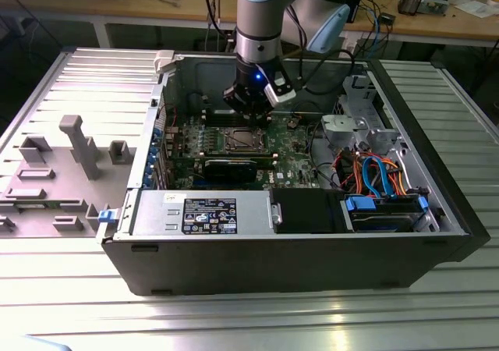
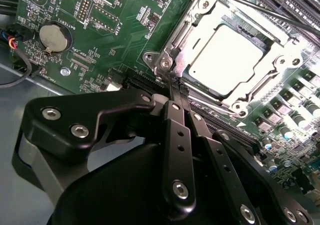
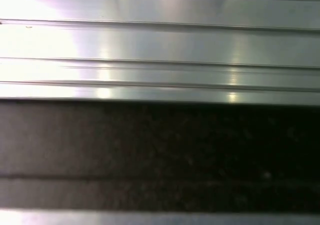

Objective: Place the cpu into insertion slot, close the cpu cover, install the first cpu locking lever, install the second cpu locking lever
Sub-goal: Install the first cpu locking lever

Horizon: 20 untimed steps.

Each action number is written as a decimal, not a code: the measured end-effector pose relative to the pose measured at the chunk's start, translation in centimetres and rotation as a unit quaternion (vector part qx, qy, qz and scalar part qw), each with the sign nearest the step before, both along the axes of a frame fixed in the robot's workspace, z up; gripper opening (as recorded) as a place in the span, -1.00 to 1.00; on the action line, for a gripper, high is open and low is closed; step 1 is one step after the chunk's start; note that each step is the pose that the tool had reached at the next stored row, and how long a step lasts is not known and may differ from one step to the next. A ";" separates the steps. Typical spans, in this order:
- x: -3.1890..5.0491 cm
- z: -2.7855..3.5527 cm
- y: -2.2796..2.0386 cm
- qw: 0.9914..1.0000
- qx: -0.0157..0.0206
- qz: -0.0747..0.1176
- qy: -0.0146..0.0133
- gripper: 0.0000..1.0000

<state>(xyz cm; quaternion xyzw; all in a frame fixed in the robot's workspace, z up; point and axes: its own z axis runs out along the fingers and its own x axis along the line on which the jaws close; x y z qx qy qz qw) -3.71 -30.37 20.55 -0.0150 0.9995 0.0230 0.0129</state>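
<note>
Cpu (image 2: pixel 227 52) under closed cpu cover (image 2: pixel 280 65)

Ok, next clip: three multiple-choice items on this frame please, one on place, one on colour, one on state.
1. The black claw has its tip:
A. by a corner of the silvery square hinged cover
B. over a round coin battery
C. outside the case

2. The circuit board is:
A. blue
B. green
C. red

3. The cover is:
A. raised
B. removed
C. lying flat around the dull silver square chip

Answers: A, the tip sits by the frame's corner; B, the board is green in the second wrist view; C, the chip shows through its window.
</note>
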 end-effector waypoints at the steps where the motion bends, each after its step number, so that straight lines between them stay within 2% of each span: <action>1: 0.01 -0.02 0.00 1.000 0.000 0.000 0.000 -0.79; 10: 0.06 -0.28 -0.04 1.000 -0.001 -0.001 0.000 -0.79; 12: 0.07 -0.42 -0.02 1.000 0.000 -0.001 0.000 -0.79; 15: 0.06 -0.41 -0.06 1.000 -0.001 -0.001 0.000 -0.79; 20: 0.06 -0.37 -0.06 1.000 0.000 -0.001 0.000 -0.79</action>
